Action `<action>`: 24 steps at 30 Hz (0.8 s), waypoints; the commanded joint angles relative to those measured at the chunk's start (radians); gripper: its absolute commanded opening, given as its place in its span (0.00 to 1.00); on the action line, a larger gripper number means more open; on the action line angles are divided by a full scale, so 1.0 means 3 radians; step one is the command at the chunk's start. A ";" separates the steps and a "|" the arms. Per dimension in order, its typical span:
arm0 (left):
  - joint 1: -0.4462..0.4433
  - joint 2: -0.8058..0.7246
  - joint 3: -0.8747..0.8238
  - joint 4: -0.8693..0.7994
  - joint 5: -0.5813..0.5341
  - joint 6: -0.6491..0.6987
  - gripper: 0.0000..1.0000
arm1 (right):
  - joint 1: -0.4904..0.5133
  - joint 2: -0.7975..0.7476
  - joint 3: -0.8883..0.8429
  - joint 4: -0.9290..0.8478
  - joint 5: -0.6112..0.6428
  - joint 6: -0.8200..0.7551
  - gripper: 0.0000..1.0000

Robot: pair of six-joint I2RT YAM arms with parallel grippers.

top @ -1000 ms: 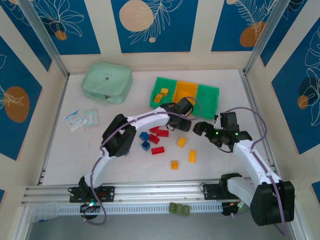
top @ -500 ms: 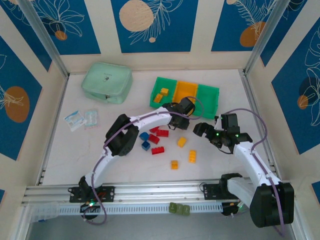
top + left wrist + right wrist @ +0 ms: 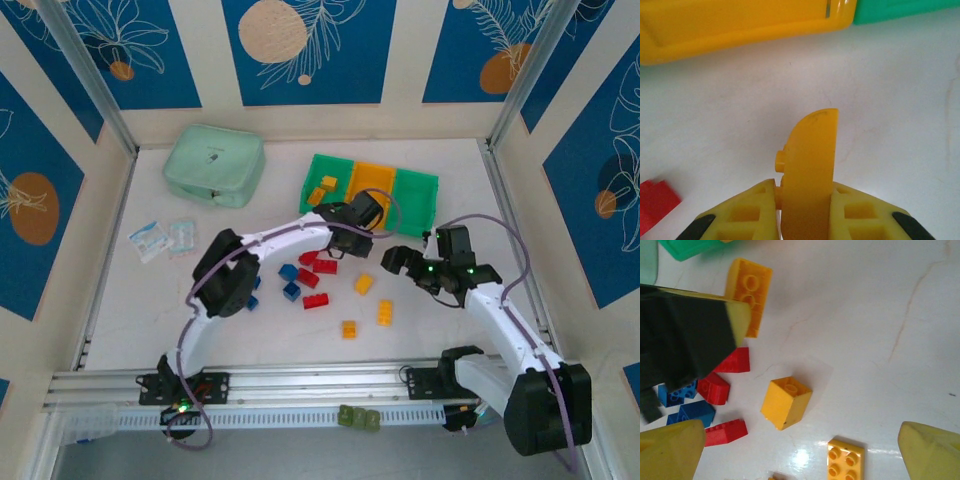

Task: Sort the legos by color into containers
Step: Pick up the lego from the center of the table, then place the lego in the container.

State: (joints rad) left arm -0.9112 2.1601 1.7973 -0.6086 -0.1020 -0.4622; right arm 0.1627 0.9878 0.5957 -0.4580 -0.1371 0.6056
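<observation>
The left gripper (image 3: 805, 202) clamps a yellow brick (image 3: 810, 160), long axis forward. The yellow bin (image 3: 740, 22) lies straight ahead, apparently near. The right gripper (image 3: 800, 445) stands wide.

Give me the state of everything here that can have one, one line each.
left claw: shut on yellow lego
right claw: open, holding nothing
left green bin: holds yellow-orange legos
orange-yellow bin: looks empty
right green bin: looks empty
mint zip case: closed
loose legos: unsorted, outside the bins
</observation>
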 commanded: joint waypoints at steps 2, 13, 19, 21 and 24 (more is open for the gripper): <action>0.0135 -0.0503 -0.0193 0.0051 -0.0090 0.0040 0.19 | 0.0157 0.0139 0.0222 0.0077 0.0015 -0.0076 0.99; 0.0650 -0.0465 0.0168 -0.0149 -0.0247 0.0188 0.19 | 0.0518 0.0724 0.0580 0.0322 0.0011 0.0058 0.99; 0.0862 -0.0027 0.0634 -0.0205 -0.0325 0.0286 0.18 | 0.0557 0.0952 0.0733 0.0413 0.0097 0.0062 0.99; 0.0898 0.0117 0.0763 -0.0170 -0.0355 0.0330 0.18 | 0.0557 0.1027 0.0801 0.0402 0.0088 0.0052 0.99; 0.0930 0.0335 0.0981 -0.0150 -0.0298 0.0364 0.19 | 0.0558 0.1093 0.0867 0.0397 0.0093 0.0032 0.99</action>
State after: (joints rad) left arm -0.6415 2.2063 2.0228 -0.6380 -0.1864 -0.3862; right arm 0.3237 1.3025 0.8200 -0.3473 -0.1127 0.6144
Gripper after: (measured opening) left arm 0.197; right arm 0.991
